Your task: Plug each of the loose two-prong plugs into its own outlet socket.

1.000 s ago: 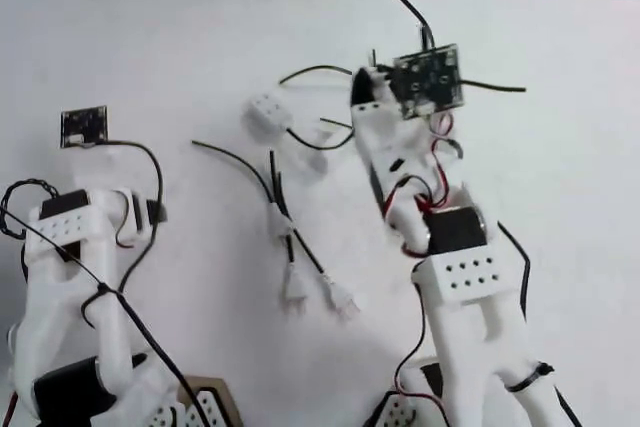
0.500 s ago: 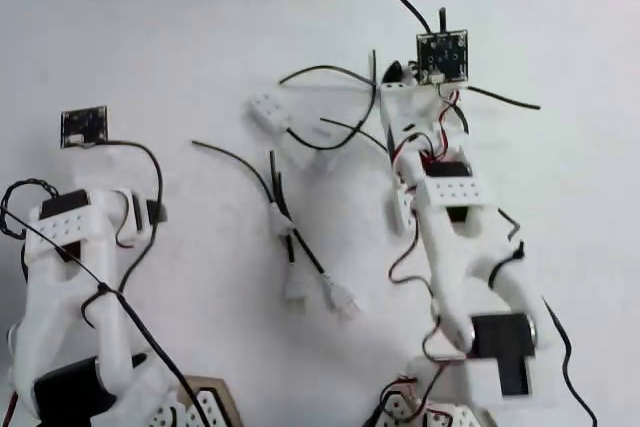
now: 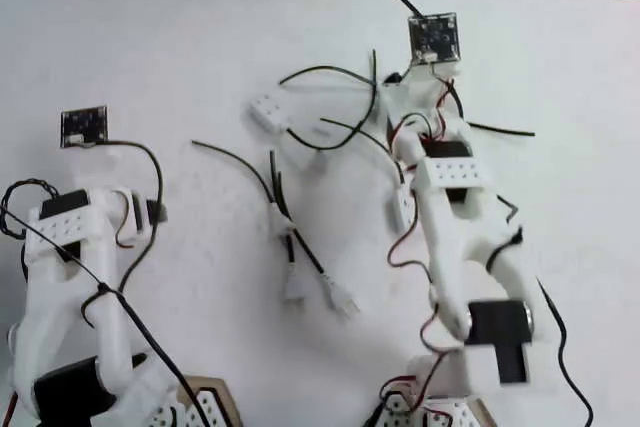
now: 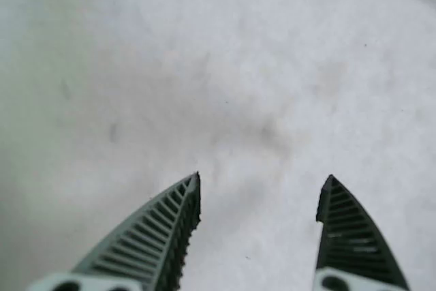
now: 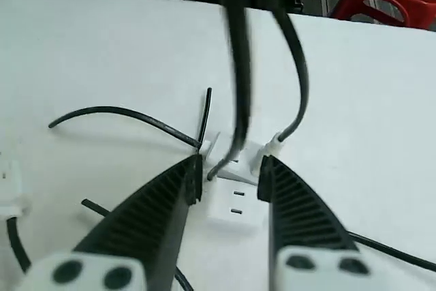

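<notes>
Not everything is plugged yet: two white two-prong plugs (image 3: 293, 289) are left loose at table (image 3: 150, 37) middle. White outlet socket (image 5: 235, 204) is straddled by right gripper (image 5: 231, 168), jaws parted; left gripper (image 4: 262, 180) is held released.

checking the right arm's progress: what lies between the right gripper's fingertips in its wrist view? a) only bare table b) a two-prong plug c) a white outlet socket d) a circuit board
c: the right gripper has a white outlet socket with two slots between its fingertips.
</notes>
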You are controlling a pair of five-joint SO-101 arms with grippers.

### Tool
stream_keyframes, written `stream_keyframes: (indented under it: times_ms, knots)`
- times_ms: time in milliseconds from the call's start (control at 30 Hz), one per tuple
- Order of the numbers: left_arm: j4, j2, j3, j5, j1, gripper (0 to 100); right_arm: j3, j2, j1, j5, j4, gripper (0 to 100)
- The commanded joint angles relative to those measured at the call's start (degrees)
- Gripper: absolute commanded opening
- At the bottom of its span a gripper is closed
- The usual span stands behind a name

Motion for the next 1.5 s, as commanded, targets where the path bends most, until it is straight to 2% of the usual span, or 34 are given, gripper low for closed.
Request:
stream_keyframes:
  times_ms: [0,233,433,633,867,1467]
  knots:
    - [-0.88,-2.07,-0.18,0.18,-0.31,28,1.49,-13.14,-2.42,0.09,9.8,12.0]
    - [-0.88,-2.07,-0.18,0.18,-0.31,28,5.63,-28.26,-9.71,0.53,32.04,12.2]
    - [-0.88,-2.07,-0.18,0.18,-0.31,28,6.77,-29.14,-14.29,0.7,46.99,12.3]
    - [-0.88,-2.07,-0.18,0.18,-0.31,28,13.54,-29.23,-21.58,5.89,56.66,12.3]
    - [-0.88,-2.07,-0.18,0.18,-0.31,28,22.42,-29.23,-27.74,6.24,57.1,12.3]
    - [-2.11,-2.07,0.7,0.18,-0.31,28,30.95,-29.14,-30.9,5.8,43.38,12.3]
